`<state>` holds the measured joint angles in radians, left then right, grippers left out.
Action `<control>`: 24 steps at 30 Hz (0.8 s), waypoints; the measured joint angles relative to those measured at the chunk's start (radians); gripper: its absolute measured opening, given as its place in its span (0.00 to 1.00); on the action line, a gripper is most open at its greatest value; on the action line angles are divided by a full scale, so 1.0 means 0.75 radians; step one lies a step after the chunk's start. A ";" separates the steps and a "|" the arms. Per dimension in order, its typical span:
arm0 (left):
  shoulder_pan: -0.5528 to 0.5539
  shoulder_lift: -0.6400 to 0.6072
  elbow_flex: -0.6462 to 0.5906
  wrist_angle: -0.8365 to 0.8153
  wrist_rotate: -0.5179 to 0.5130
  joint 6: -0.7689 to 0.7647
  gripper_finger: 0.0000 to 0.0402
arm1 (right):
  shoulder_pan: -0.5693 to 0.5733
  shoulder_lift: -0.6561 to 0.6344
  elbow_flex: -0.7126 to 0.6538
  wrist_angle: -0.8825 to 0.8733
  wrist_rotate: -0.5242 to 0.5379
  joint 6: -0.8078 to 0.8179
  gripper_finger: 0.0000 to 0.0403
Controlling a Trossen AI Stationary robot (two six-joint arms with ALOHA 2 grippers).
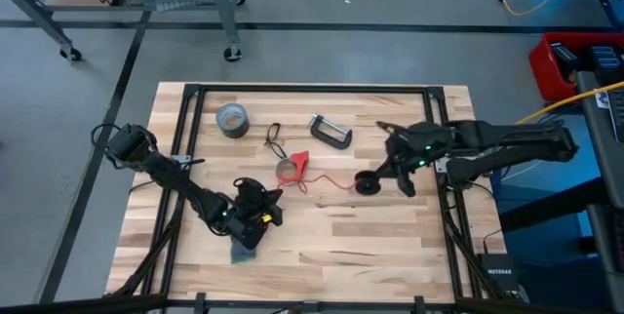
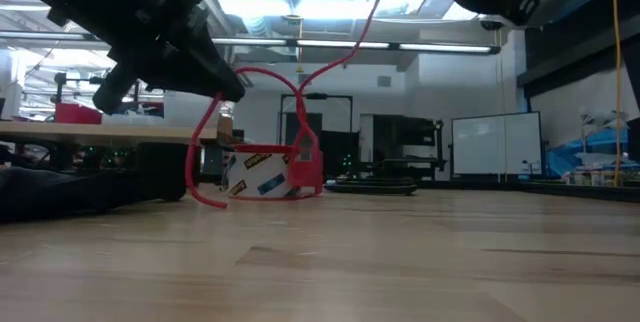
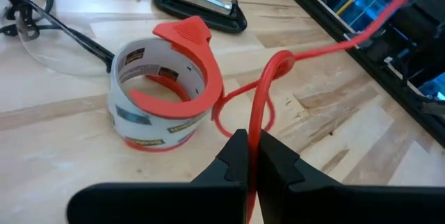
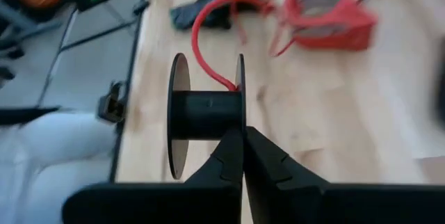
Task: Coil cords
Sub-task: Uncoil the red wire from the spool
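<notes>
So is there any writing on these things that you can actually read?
Only one can be read.
Tape roll in the red dispenser: printed labels, too blurred to make out.
Box at the table's corner: white lettering, "NETGEAR".
Grey tape roll, clamp, spool: no writing visible.

Overhead, one camera looks straight down on the whole wooden table (image 1: 322, 226); a second sits at tabletop level, facing the room beyond. Each wrist camera peers closely past its own fingers — all four share the red tape dispenser (image 1: 290, 168) (image 2: 265, 174) (image 3: 167, 92) (image 4: 327, 19) mid-table.
</notes>
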<state>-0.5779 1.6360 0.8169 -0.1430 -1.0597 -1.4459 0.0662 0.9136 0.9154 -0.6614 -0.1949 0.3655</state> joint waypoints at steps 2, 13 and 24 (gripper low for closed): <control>-0.014 0.000 0.000 -0.034 0.001 -0.044 0.00 | 0.000 -0.053 0.000 -0.019 0.074 -0.002 0.01; -0.095 -0.001 -0.001 -0.083 0.214 -0.248 0.04 | 0.000 -0.233 -0.107 -0.005 0.246 -0.015 0.01; -0.075 -0.001 -0.001 0.224 0.561 0.132 0.22 | 0.000 -0.249 -0.559 0.586 0.175 0.052 0.01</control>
<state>-0.6341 1.6352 0.8162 0.0249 -0.6387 -1.3471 0.0662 0.7265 0.4959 -0.2216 -0.0636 0.4046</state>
